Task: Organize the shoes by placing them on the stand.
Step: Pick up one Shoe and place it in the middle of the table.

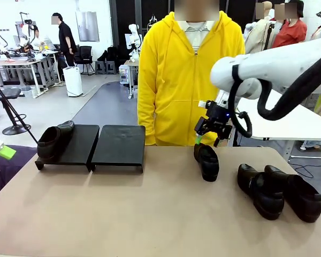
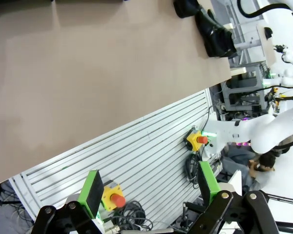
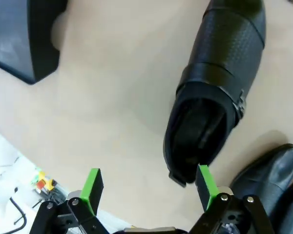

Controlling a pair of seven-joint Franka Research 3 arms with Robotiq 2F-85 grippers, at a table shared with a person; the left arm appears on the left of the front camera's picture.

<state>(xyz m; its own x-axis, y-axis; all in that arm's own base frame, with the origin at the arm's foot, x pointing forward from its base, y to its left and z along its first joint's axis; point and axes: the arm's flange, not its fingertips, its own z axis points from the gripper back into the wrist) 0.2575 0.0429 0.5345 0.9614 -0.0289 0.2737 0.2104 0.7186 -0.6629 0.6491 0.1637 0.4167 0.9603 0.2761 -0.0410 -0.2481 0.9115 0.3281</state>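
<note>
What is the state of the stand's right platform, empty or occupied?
Empty. The right platform shows a bare black top; one shoe rests on the left platform.

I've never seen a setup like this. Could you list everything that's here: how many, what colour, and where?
Shoes: four, glossy black; one on the stand's left section, one mid-table, two side by side at the table's right.
Stand: one, two sections, matte black; table's far left.
Table: one, tan.
Stop buttons: two, red on yellow boxes; beyond the table's edge, on the grey frame.
Person: one, yellow hoodie; far side.
Right arm: white; jaws open, green pads, just over the mid-table shoe's heel.
Left arm's jaws: open, green pads; off the table's edge.
</note>
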